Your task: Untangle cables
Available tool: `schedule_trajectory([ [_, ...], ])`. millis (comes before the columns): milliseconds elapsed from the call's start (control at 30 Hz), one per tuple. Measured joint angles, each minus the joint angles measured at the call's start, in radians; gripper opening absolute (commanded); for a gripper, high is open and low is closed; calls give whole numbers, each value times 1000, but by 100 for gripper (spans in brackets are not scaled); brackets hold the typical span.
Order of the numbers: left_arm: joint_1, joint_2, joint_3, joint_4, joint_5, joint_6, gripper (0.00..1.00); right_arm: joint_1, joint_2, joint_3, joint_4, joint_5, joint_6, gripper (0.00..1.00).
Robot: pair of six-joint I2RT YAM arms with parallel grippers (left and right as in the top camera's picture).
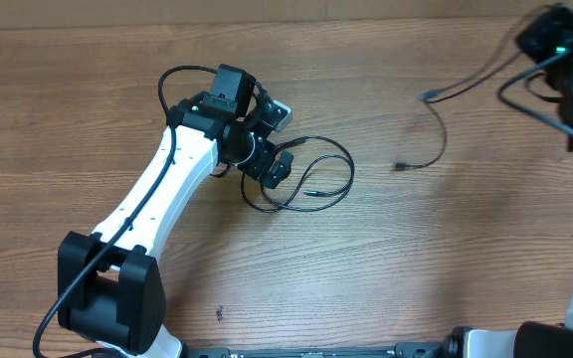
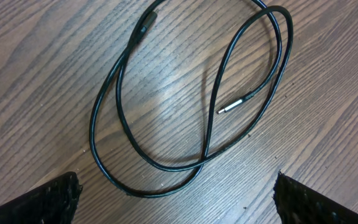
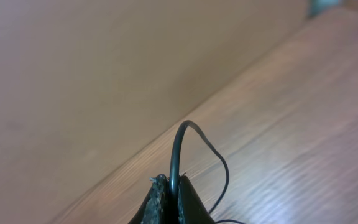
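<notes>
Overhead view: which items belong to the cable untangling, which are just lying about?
Job: looped cable below the open left gripper; second cable pinched in the shut right gripper.
Not job: thick robot wiring; small dark speck on the table.

Brown wood-grain table under soft, even light; 1 plain tan wall rises beyond the right claw.
</notes>
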Motion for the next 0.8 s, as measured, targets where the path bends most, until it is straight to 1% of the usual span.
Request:
schedule_trajectory([
  [133,0,0,0,0,0,0,99,-145,86,-2,-9,6,0,4],
  [267,0,0,0,0,0,0,100,-230,200,-8,16,10,0,4],
  [433,0,0,0,0,0,0,100,-313,298,-11,69,9,0,4],
  [567,0,0,0,0,0,0,100,-384,338,-11,117,19,-1,4],
  [800,0,0,0,0,0,0,99,-508,406,-11,211,71,-58,4],
])
